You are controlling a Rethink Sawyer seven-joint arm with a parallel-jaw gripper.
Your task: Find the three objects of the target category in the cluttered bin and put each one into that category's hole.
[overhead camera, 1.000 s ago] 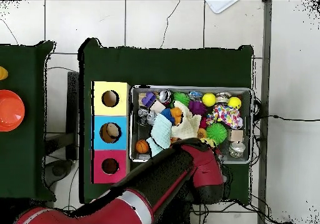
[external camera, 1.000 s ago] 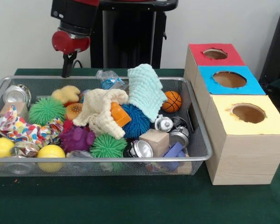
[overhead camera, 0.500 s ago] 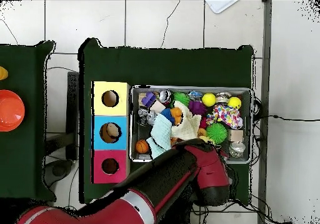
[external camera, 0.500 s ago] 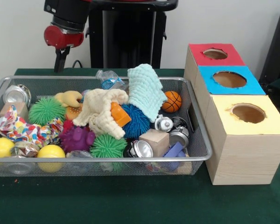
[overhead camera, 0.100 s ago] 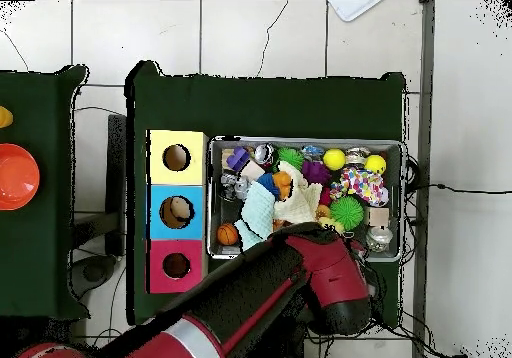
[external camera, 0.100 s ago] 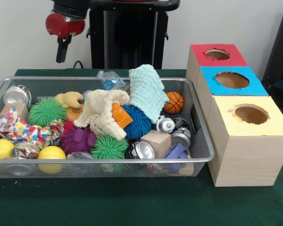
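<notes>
The wire bin (external camera, 0.100 s ago: 0,89) (overhead camera, 0.100 s ago: 305,143) is packed with toys, cloths and metal cans. Among them are a mini basketball (external camera, 0.100 s ago: 173,102), a blue spiky ball (external camera, 0.100 s ago: 137,122), green spiky balls (external camera, 0.100 s ago: 46,111), a purple toy (external camera, 0.100 s ago: 78,140), two yellow balls (external camera, 0.100 s ago: 51,154), a yellow plush (external camera, 0.100 s ago: 69,98) and a wooden block (external camera, 0.100 s ago: 156,141). A mint cloth (external camera, 0.100 s ago: 147,90) and a cream cloth (external camera, 0.100 s ago: 102,112) lie on top. My gripper (external camera, 0.100 s ago: 61,51) hangs low, just beyond the bin's far left corner with nothing in it. In the overhead view my arm (overhead camera, 0.100 s ago: 290,279) hides it.
To the right of the bin stands a wooden box with a red hole (external camera, 0.100 s ago: 217,54), a blue hole (external camera, 0.100 s ago: 232,80) and a yellow hole (external camera, 0.100 s ago: 251,114). From overhead, something brownish shows inside the blue hole (overhead camera, 0.100 s ago: 178,211). Green cloth covers the table (external camera, 0.100 s ago: 132,202).
My gripper has risen a little, just beyond the bin's far left rim. The yellow plush has settled slightly lower.
</notes>
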